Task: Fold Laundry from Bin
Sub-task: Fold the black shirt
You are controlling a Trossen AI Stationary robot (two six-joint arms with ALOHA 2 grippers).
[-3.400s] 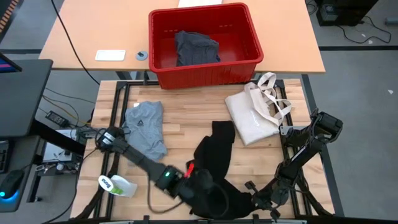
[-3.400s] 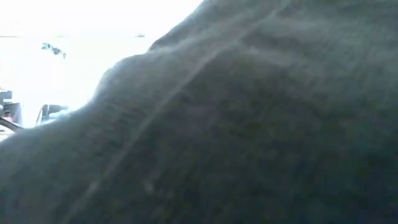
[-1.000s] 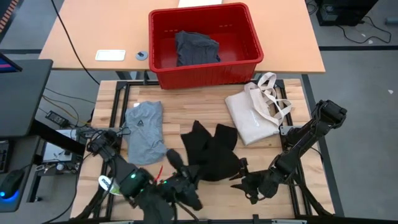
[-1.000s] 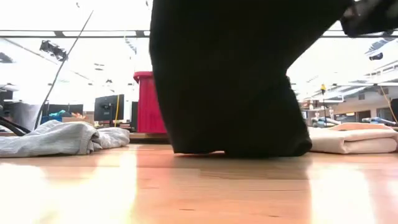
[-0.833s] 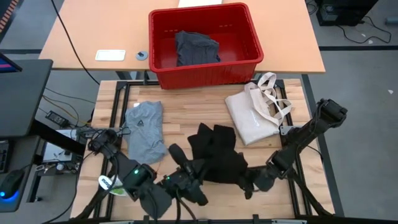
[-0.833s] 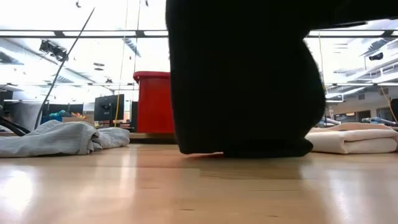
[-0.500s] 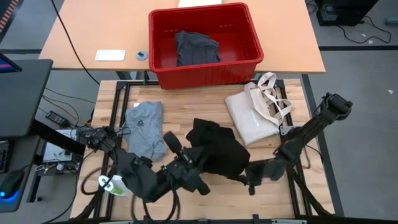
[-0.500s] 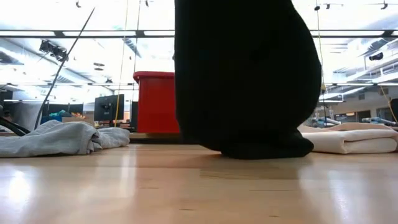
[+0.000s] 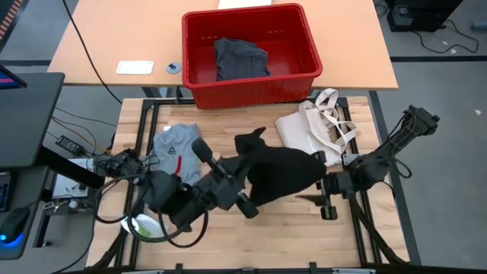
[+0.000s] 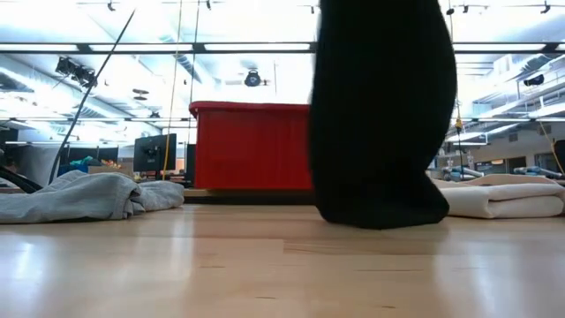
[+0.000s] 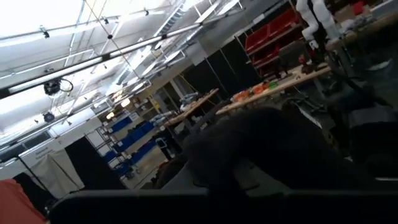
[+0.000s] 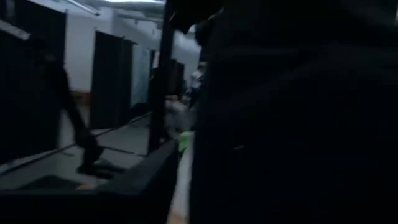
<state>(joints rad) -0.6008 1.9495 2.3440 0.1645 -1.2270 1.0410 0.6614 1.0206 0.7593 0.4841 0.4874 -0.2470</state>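
Black garment (image 9: 283, 173) now higher, between both hands.

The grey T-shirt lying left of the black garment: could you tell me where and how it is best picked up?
Probably by the far edge of the grey T-shirt, from above. It lies flat on the table, and that edge is bare, while the left tool and its arm cross the near side.
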